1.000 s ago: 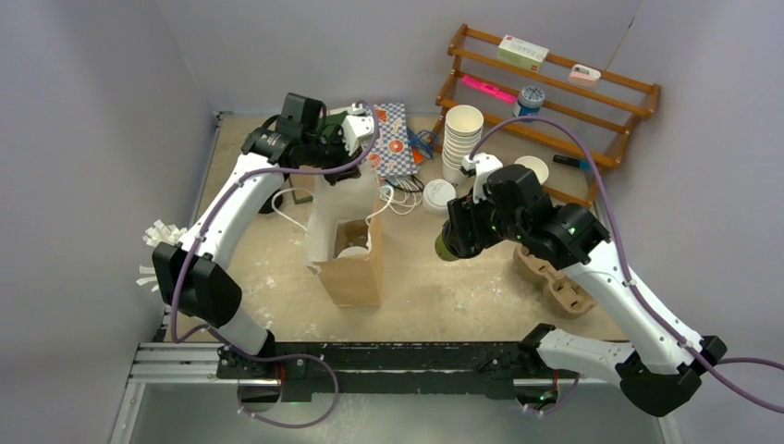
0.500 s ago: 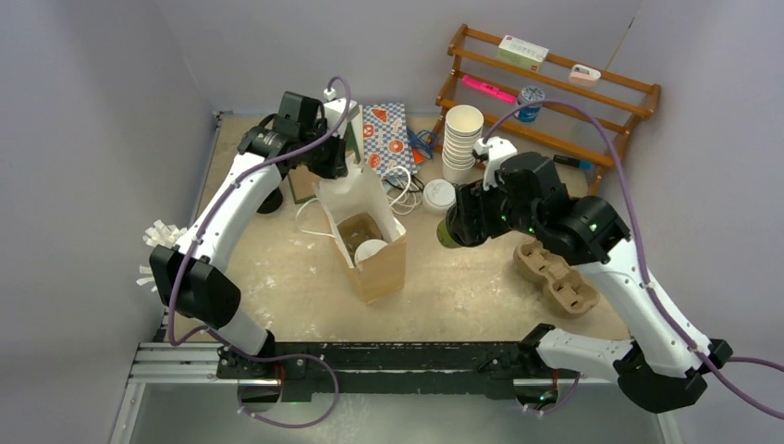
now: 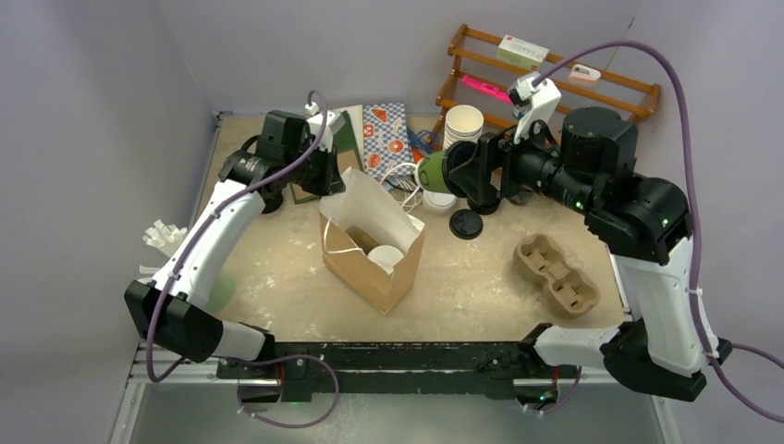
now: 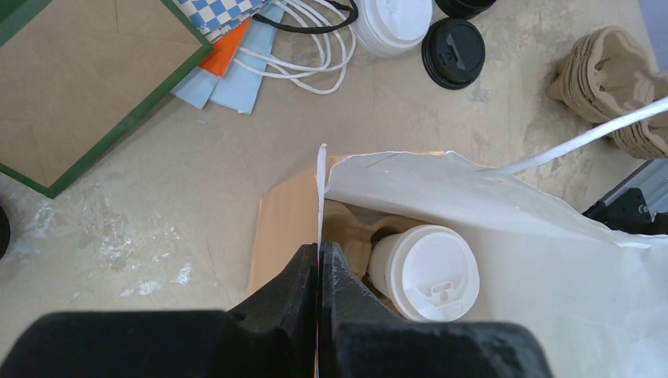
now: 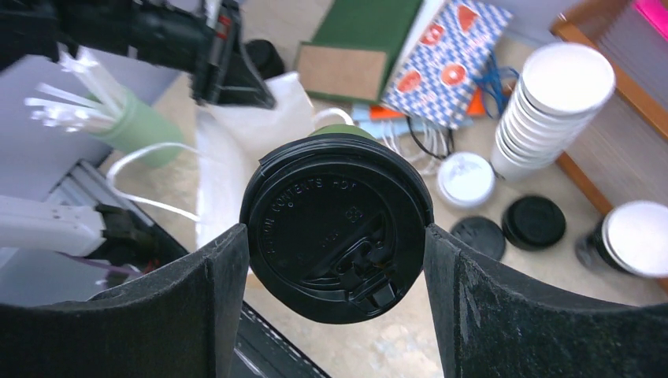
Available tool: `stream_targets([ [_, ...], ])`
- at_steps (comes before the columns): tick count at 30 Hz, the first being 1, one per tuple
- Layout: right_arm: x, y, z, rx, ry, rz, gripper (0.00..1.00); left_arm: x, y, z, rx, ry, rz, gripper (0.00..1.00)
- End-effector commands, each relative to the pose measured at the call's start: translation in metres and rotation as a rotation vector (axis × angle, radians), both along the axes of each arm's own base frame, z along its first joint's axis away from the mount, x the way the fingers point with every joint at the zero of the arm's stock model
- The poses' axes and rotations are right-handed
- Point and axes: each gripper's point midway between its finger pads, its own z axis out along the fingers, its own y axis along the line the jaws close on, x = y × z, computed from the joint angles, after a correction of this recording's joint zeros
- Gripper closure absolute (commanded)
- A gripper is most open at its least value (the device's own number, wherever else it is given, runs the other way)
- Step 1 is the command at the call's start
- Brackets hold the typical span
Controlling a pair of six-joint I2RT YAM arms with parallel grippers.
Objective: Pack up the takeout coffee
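Coffee no. 1, the white-lid cup (image 4: pixel 425 272), sits upright inside the brown paper bag (image 3: pixel 365 268), which stands open around the middle of the counter (image 3: pixel 277 259). Left tool (image 4: pixel 319 272) is clamped tight on the bag's back rim, pinching the paper edge btwn its fingers. Right tool (image 5: pixel 337 236) has its jaws spread wide around the black-lid cup (image 5: pixel 337 213), w/ one finger pressed on each side at lid level, so it's gripped, not loose. That cup is up in the air, tipped on its side, green body pointing toward the bag, btwn the bag and the cup stack (image 3: pixel 460 139). Loose black lid (image 3: pixel 466 224) lies on the counter just below it. Pulp carrier (image 3: pixel 555 273) sits off to the right, well apart from the bag.
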Motion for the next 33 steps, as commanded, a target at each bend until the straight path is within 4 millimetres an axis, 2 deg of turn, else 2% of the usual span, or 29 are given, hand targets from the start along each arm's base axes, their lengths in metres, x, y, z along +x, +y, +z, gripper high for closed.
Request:
stream_targets([
  [1, -0.002, 0.032, 0.022, 0.058, -0.024, 0.151, 0.37, -0.006, -0.006, 0.010, -0.040, -0.040, -0.030, 1.00],
  [7, 0.002, 0.079, 0.020, 0.139, 0.009, 0.326, 0.37, -0.015, -0.002, 0.008, -0.033, -0.087, -0.056, 0.90],
  [12, 0.004, 0.111, 0.020, 0.195, 0.043, 0.433, 0.39, -0.018, 0.011, 0.005, 0.021, -0.101, -0.023, 0.68],
  [14, 0.005, 0.120, 0.018, 0.194, 0.052, 0.451, 0.39, -0.017, 0.018, 0.002, 0.056, -0.100, -0.002, 0.65],
  [19, 0.008, 0.135, 0.003, 0.161, 0.068, 0.450, 0.41, -0.017, 0.028, -0.001, 0.103, -0.119, 0.018, 0.64],
  [24, 0.011, 0.141, -0.028, 0.095, 0.064, 0.407, 0.42, -0.005, 0.033, -0.002, 0.116, -0.145, 0.077, 0.63],
  [28, 0.026, 0.148, -0.049, 0.020, 0.028, 0.356, 0.42, 0.004, 0.032, 0.007, 0.111, -0.181, 0.089, 0.63],
  [30, 0.035, 0.155, -0.059, -0.023, 0.014, 0.347, 0.43, 0.008, 0.032, 0.017, 0.112, -0.224, 0.081, 0.65],
  [33, 0.041, 0.168, -0.079, -0.068, 0.025, 0.360, 0.46, 0.007, 0.025, 0.024, 0.091, -0.236, 0.041, 0.73],
])
